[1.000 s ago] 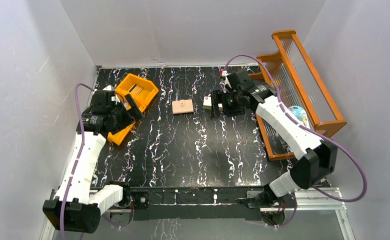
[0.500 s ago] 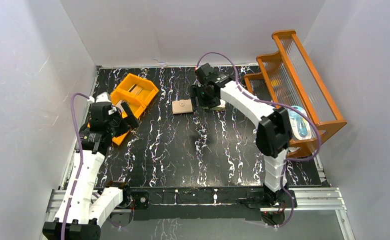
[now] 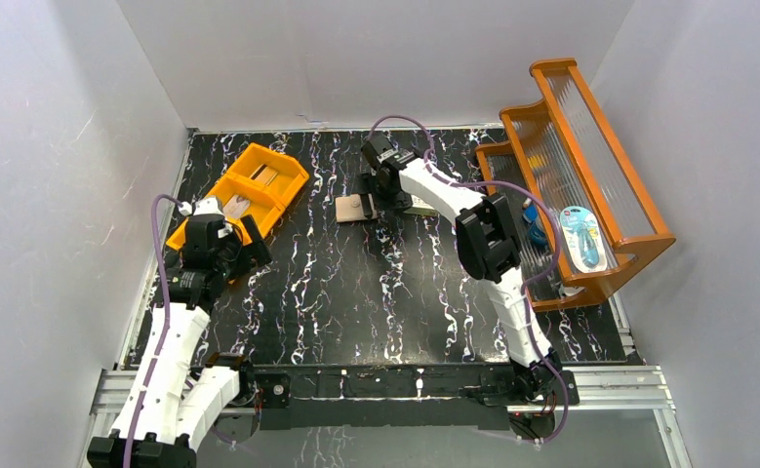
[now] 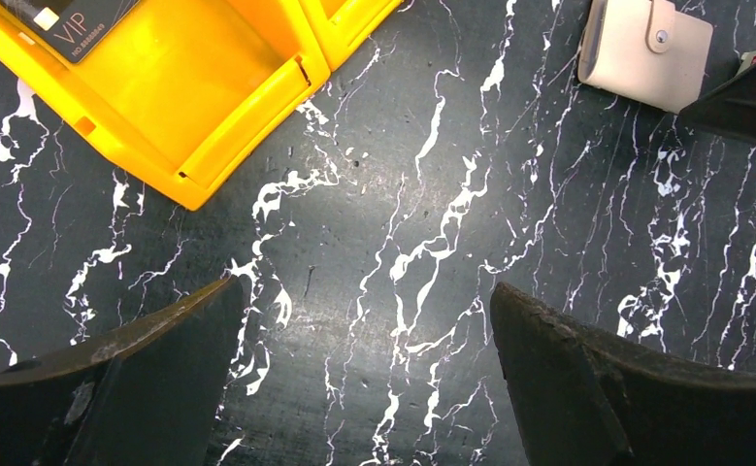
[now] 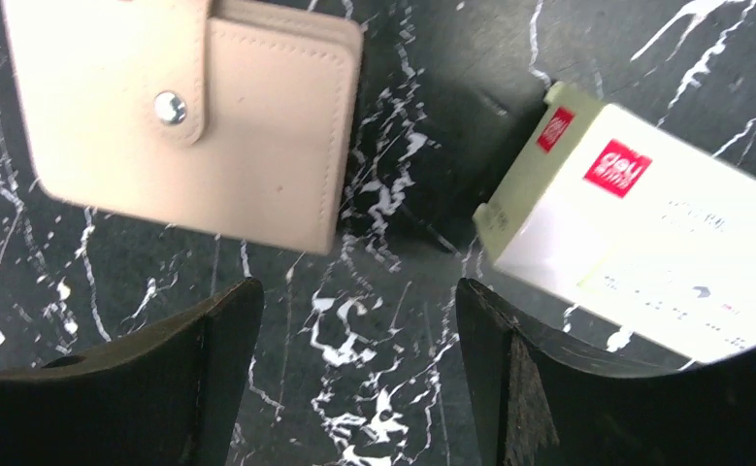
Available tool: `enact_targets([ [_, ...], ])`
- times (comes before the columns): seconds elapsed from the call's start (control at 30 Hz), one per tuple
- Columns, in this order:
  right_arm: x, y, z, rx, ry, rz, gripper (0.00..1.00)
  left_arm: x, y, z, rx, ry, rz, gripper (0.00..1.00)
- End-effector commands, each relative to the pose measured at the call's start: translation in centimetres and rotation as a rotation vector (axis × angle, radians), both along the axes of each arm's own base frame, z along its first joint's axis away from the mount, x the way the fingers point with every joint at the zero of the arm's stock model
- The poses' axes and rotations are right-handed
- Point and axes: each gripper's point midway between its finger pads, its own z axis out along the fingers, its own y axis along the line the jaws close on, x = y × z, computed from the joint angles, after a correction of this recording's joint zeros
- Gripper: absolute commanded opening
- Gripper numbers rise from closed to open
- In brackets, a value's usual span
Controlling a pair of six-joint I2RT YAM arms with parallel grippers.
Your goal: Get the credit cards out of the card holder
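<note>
Two hands spread, empty: left hand [image 4: 364, 379], right hand [image 5: 354, 379] near shut card holder [image 5: 189, 126] | risk: I shove it into white box [image 5: 636, 262]

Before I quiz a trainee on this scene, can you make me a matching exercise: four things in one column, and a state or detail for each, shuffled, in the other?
Things:
1 card holder
2 white box
3 yellow bin
4 left gripper

Details:
A holds a dark card marked VIP
B open, holding nothing
C closed, snap tab fastened
D carries red logos

Pairs: 1-C, 2-D, 3-A, 4-B
</note>
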Motion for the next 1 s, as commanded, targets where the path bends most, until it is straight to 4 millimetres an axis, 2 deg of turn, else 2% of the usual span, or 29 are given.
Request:
enact_targets([
  [0.0, 3.2, -0.9, 1.3, 0.017, -0.083, -0.030, 0.81, 0.3, 0.7, 0.6, 0.035, -0.049, 0.009, 0.98],
  [0.1, 4.6, -3.0, 0.5, -0.022, -0.098, -0.089, 0.81, 0.3, 0.8, 0.6, 0.037, -0.049, 0.011, 0.98],
  [0.2, 6.1, -6.4, -0.1, -0.053, -0.094, -0.188, 0.81, 0.3, 0.8, 0.5, 0.037, -0.046, 0.011, 0.98],
  [0.3, 6.4, -7.1, 0.4, -0.040, -0.082, -0.194, 0.81, 0.3, 0.7, 0.4, 0.037, -0.046, 0.010, 0.98],
  [0.37, 6.0, -5.8, 1.5, 0.011, -0.077, -0.143, 0.82, 0.3, 0.7, 0.3, 0.036, -0.043, 0.009, 0.98],
  [0.43, 5.7, -3.1, 2.7, 0.116, -0.097, -0.051, 0.82, 0.4, 0.7, 0.4, 0.038, -0.046, 0.005, 0.98],
  [0.6, 5.7, 1.8, 3.6, 0.212, -0.175, 0.129, 0.84, 0.5, 0.7, 0.2, 0.042, -0.035, 0.005, 0.98],
  [0.73, 6.6, 4.3, 3.1, 0.223, -0.199, 0.145, 0.84, 0.5, 0.7, 0.0, 0.044, -0.027, 0.002, 0.98],
  [0.8, 7.4, 4.9, 2.7, 0.219, -0.219, 0.127, 0.84, 0.6, 0.7, 0.0, 0.045, -0.024, 0.001, 0.98],
  [0.97, 7.5, 6.6, 1.3, 0.214, -0.240, 0.188, 0.86, 0.6, 0.7, 0.0, 0.044, -0.025, 0.000, 0.98],
])
